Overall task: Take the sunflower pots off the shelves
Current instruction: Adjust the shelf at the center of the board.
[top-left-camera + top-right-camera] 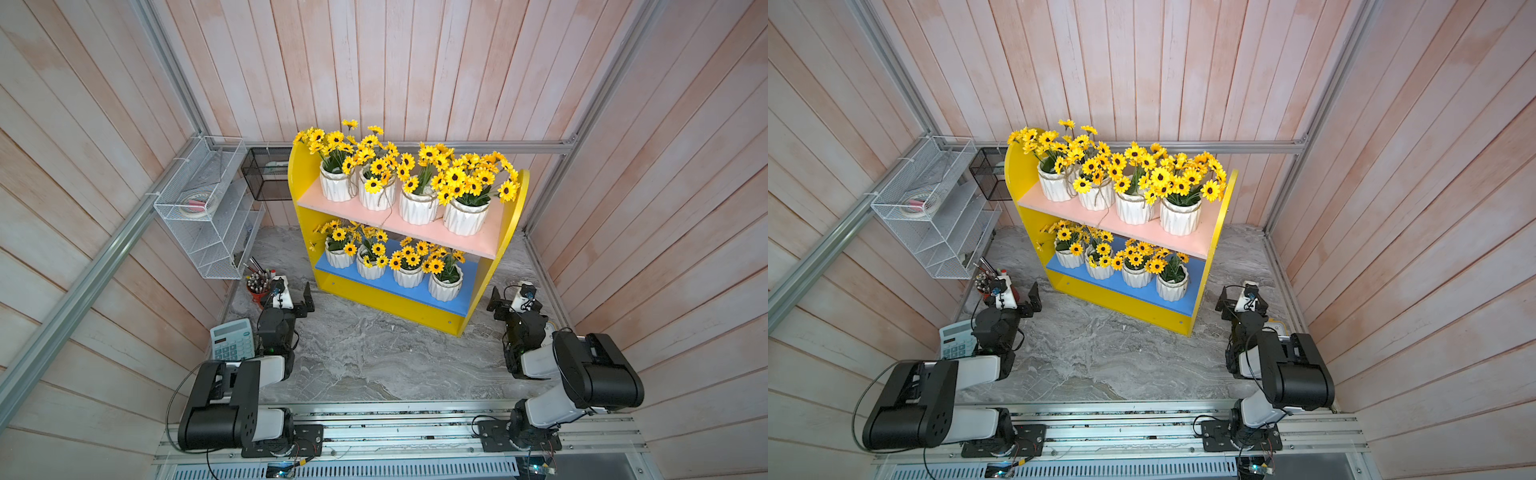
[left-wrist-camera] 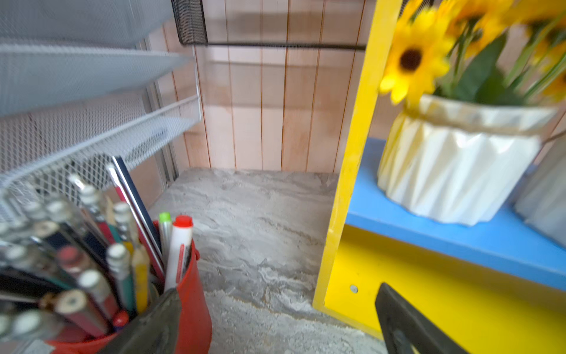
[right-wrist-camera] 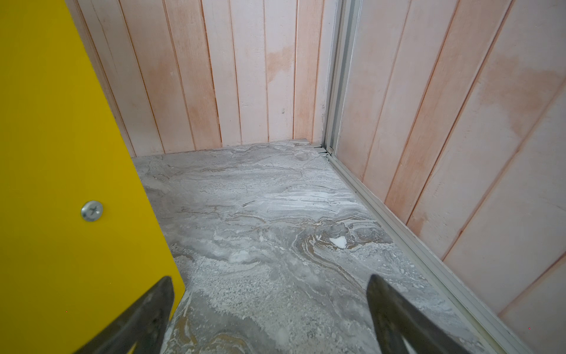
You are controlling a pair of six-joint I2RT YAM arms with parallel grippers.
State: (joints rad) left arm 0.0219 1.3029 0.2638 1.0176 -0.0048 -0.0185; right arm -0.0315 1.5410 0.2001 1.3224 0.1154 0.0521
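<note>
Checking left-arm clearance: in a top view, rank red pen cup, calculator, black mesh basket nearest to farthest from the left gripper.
1. red pen cup, just beside the left gripper, toward the wall.
2. calculator, on the table back by the arm.
3. black mesh basket, up on the back wall.

Left arm (image 1: 224, 399), right arm (image 1: 594, 374): black joint housings (image 1: 208, 424) with screw holes, white link shells (image 1: 270, 424). White wrist camera mounts (image 1: 281, 293). Black base plates (image 1: 309, 436), 6 o'clock. Right gripper (image 3: 269, 291): dark grey tapered fingers (image 3: 395, 312).
</note>
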